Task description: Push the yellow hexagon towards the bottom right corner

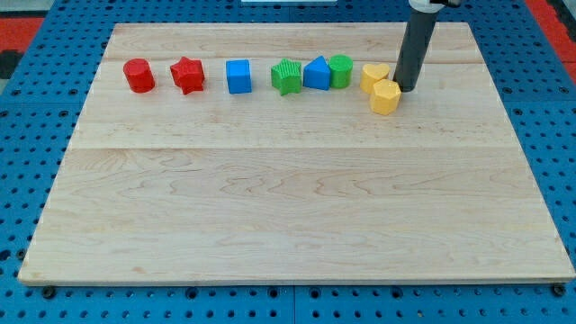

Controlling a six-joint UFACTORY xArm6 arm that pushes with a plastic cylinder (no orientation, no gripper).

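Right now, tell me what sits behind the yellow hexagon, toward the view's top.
Directly behind the yellow hexagon sits a second yellow block, touching it; the hexagon covers its lower edge. My tip stands just to the hexagon's upper right. Whether it touches cannot be told.

high frontal view over whole board (288,225)

Straight dark grey cylindrical rod (415,54)

board (288,207): pale wood, smooth (grain visible) | yellow hexagon (386,97): matt plastic | rod (416,49): dark, matt
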